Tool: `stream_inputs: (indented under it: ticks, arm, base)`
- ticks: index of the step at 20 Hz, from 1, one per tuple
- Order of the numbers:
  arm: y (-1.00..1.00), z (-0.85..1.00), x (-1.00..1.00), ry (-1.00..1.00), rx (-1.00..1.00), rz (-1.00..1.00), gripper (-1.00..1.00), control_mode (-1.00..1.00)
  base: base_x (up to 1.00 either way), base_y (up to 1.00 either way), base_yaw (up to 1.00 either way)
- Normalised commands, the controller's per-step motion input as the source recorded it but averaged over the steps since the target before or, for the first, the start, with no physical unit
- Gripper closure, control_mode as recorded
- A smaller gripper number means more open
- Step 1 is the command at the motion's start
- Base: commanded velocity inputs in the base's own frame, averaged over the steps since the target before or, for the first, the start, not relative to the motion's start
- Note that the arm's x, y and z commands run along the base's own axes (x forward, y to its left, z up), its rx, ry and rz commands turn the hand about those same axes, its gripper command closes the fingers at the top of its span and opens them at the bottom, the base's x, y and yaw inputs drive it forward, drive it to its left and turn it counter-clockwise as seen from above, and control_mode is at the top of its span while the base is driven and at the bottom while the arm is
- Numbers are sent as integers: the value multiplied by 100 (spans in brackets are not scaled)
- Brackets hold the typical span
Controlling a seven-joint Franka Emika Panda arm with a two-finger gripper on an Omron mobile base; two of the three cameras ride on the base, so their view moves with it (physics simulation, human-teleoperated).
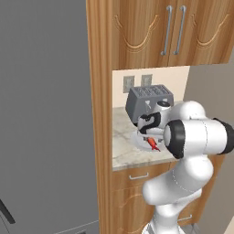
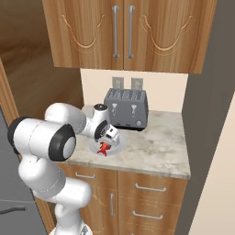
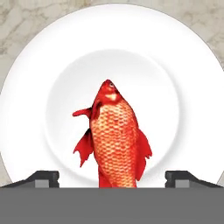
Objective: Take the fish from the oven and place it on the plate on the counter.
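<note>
Op: Gripper [image 3: 112, 177] jaws spread wide, holding nothing; fish [image 3: 114, 140] lies between them on plate [image 3: 35, 87].
Obs: Handling?
Op: I'd judge it light, stiff, slick; grip mid-body.

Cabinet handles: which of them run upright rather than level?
The upper cupboard's pair of long bar handles, plus one on the lower door left of the drawers; drawer handles lie level.
</note>
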Motion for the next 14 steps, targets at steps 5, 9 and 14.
stream_inputs:
  ticks: [5, 9, 14]
  arm:
    - [0, 60, -62, -18, 0, 0, -100, -100]
    - [0, 100, -97, -15, 0, 0, -100, -100]
    - [0, 100, -92, -1, 0, 0, -100, -100]
  base:
    - [0, 0, 0]
    - [0, 0, 0]
    - [0, 0, 0]
